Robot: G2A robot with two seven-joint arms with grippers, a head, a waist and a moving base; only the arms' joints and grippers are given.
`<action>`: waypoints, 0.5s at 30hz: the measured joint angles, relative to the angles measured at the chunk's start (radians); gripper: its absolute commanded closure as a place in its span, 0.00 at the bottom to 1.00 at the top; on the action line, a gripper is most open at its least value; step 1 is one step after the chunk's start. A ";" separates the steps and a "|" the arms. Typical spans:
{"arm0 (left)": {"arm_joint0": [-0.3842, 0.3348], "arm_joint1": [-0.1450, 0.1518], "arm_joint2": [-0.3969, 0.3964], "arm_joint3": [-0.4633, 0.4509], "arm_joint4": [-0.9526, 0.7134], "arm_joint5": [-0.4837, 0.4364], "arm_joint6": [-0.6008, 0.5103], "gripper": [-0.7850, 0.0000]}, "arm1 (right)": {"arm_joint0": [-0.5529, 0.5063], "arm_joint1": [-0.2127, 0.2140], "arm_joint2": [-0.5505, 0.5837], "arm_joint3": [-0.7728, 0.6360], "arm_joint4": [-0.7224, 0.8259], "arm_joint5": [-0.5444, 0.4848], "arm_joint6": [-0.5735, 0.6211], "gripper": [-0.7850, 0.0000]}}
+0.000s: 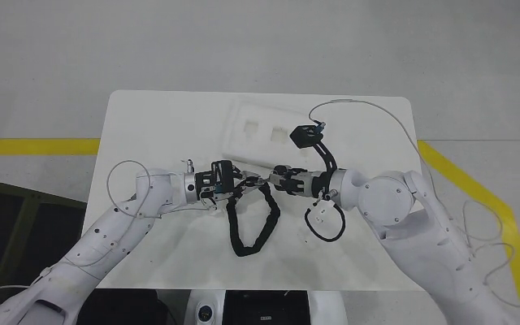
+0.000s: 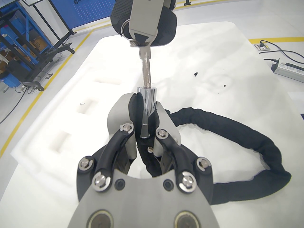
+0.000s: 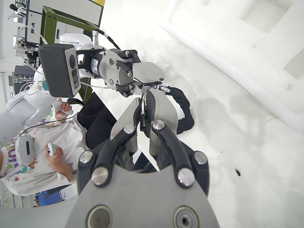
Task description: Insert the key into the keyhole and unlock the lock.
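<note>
My left gripper (image 2: 144, 110) is shut on the chrome lock cylinder (image 2: 147, 103) of a chain lock, held above the white table. The lock's black fabric-covered chain (image 2: 249, 143) loops down onto the table (image 1: 256, 231). My right gripper (image 3: 143, 110) is shut on the head of the silver key (image 2: 145, 72). The key's blade tip sits in the keyhole at the cylinder's end, with most of the blade still outside. In the top view the two grippers meet tip to tip at the table's middle (image 1: 253, 183).
A white foam tray (image 1: 268, 130) with rectangular recesses lies on the table behind the grippers. A black camera mount (image 1: 307, 134) rises from the right wrist. A few dark specks (image 2: 196, 73) dot the table surface. Yellow floor tape (image 1: 49, 146) runs beside the table.
</note>
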 measured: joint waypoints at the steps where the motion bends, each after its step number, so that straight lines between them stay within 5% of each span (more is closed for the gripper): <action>1: 0.000 0.000 0.000 0.000 0.000 0.000 0.000 1.00 | 0.002 -0.001 -0.003 0.001 0.000 0.000 -0.001 1.00; 15: 0.000 0.000 0.000 0.000 0.000 0.000 0.000 1.00 | 0.037 -0.007 -0.049 -0.024 -0.098 0.043 0.011 1.00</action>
